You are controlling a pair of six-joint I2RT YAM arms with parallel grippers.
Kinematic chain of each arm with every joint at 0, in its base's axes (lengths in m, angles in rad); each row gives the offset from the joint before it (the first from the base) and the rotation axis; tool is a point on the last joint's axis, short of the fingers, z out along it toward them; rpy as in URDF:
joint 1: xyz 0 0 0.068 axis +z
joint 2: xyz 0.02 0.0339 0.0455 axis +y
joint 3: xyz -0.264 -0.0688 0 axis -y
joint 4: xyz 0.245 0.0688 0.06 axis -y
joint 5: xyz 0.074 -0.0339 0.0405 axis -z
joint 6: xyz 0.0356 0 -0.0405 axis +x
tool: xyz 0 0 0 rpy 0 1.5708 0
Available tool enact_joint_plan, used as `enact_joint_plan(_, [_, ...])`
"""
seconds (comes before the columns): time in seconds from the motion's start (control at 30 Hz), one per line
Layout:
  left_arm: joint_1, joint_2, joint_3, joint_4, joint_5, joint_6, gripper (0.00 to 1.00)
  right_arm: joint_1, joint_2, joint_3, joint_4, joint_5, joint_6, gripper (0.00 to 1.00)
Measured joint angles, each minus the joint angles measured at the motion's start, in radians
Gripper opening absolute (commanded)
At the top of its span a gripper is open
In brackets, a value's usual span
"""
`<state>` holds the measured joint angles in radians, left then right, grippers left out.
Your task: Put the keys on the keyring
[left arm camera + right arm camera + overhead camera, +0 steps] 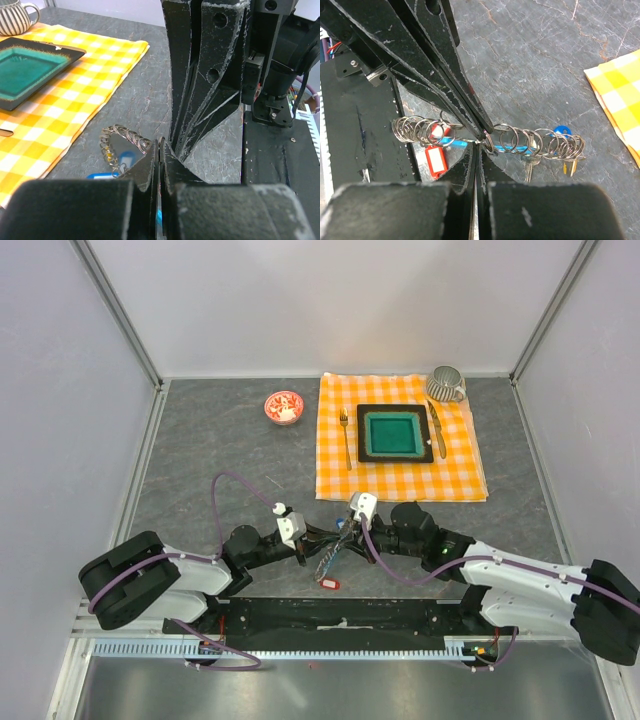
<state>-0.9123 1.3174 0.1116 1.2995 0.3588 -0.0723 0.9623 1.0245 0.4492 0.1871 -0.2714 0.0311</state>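
The keyring (540,142) is a thin metal loop threaded with several small split rings, held above the grey table between the two arms. It also shows in the top view (328,558) and the left wrist view (120,137). Keys hang from it: a red tag (436,161), a blue key head (562,131), a yellow one (568,167) and a plain silver key (527,171). My right gripper (479,143) is shut on the ring's middle. My left gripper (160,146) is shut on the same spot from the opposite side; its fingers (455,85) cross the right wrist view.
An orange checked cloth (400,472) at the back right holds a green square plate (394,433), a fork (345,435) and a knife (437,430); a striped mug (446,385) stands behind. A red-and-white bowl (283,407) sits back centre. A black base plate (340,615) lies at the near edge.
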Motion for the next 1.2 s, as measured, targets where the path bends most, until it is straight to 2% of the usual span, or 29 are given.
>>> enact_joint_plan(0.2, [-0.005, -0.001, 0.000, -0.003, 0.001, 0.000, 0.02, 0.000, 0.006, 0.006, -0.021, -0.038, 0.000, 0.03])
enact_joint_plan(0.53, [-0.017, -0.062, -0.013, -0.011, -0.005, 0.001, 0.02, 0.000, -0.084, 0.085, -0.243, -0.053, -0.005, 0.00])
enact_joint_plan(0.67, [-0.015, -0.177, -0.043, -0.027, -0.079, 0.014, 0.19, 0.002, -0.083, 0.148, -0.309, -0.045, -0.016, 0.00])
enact_joint_plan(0.77, [-0.010, -0.311, -0.053, -0.076, -0.156, 0.027, 0.20, 0.003, -0.057, 0.221, -0.367, -0.051, -0.047, 0.00])
enact_joint_plan(0.83, [-0.010, -0.442, -0.053, -0.139, -0.214, 0.041, 0.31, 0.003, -0.022, 0.275, -0.384, -0.061, -0.072, 0.00])
enact_joint_plan(0.93, [-0.010, -0.602, -0.053, -0.224, -0.303, 0.060, 0.37, 0.004, 0.034, 0.332, -0.388, -0.075, -0.107, 0.00])
enact_joint_plan(0.97, [-0.009, -0.669, -0.053, -0.280, -0.336, 0.066, 0.47, 0.004, 0.058, 0.349, -0.387, -0.079, -0.117, 0.02])
enact_joint_plan(1.0, [-0.009, -0.726, -0.055, -0.327, -0.365, 0.071, 0.52, 0.004, 0.074, 0.357, -0.386, -0.081, -0.122, 0.03])
enact_joint_plan(1.1, [-0.009, -0.901, -0.056, -0.478, -0.454, 0.074, 0.60, 0.004, 0.121, 0.369, -0.383, -0.077, -0.132, 0.17])
enact_joint_plan(1.13, [-0.009, -0.966, -0.056, -0.533, -0.489, 0.073, 0.63, 0.004, 0.130, 0.369, -0.384, -0.069, -0.132, 0.27])
enact_joint_plan(1.2, [-0.009, -1.089, -0.057, -0.642, -0.560, 0.065, 0.67, 0.004, 0.140, 0.369, -0.384, -0.047, -0.127, 0.37])
